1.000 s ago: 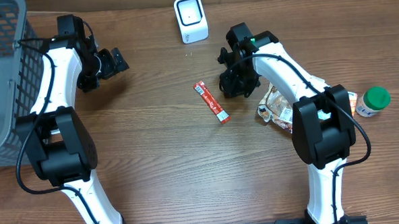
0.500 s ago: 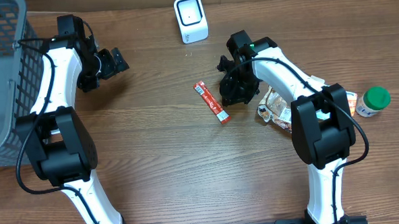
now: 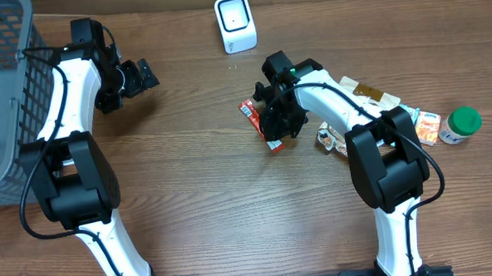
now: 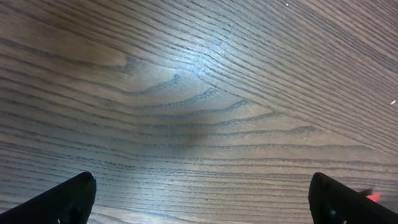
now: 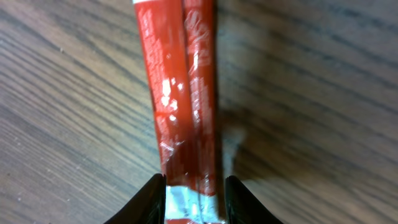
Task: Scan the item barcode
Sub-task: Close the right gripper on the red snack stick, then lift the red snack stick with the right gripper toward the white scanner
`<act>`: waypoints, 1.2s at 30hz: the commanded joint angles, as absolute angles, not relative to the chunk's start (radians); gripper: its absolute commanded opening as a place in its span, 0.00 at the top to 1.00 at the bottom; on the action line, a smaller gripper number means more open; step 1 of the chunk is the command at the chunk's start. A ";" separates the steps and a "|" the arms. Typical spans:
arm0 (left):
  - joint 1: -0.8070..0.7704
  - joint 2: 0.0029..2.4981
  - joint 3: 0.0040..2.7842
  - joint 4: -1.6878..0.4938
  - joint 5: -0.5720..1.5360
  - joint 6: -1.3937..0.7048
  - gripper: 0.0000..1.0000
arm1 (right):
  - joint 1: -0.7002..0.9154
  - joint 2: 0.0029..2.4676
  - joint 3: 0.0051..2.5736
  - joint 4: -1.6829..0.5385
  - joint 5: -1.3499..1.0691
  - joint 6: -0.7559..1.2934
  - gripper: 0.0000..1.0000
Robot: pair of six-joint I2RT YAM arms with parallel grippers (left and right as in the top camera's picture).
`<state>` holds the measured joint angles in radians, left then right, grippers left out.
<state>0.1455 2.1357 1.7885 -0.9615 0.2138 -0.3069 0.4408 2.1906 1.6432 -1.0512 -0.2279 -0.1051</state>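
A red stick sachet (image 3: pixel 248 110) lies flat on the wooden table, mid-table, with my right gripper (image 3: pixel 277 125) down over its lower half. In the right wrist view the sachet (image 5: pixel 180 93) runs lengthwise between the two black fingers (image 5: pixel 154 200), and my right gripper (image 5: pixel 194 194) stands open astride its white end, a thin gap on the right side. The white barcode scanner (image 3: pixel 235 24) stands at the back centre. My left gripper (image 3: pixel 140 76) hovers wide open at the back left; in its wrist view the left gripper (image 4: pixel 202 190) has only bare wood between its tips.
A grey mesh basket (image 3: pixel 3 99) fills the far left. Right of the sachet lie a crumpled snack packet (image 3: pixel 339 139), an orange packet (image 3: pixel 427 123) and a small green-lidded bottle (image 3: pixel 460 124).
My right gripper has moved left and towards me, from beside the snack packets to over the red sachet. The left arm has not moved.
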 commanded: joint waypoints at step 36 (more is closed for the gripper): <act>0.144 2.098 1.810 -0.961 0.226 -0.292 0.01 | 0.437 2.168 1.570 -1.012 -0.226 -0.113 0.96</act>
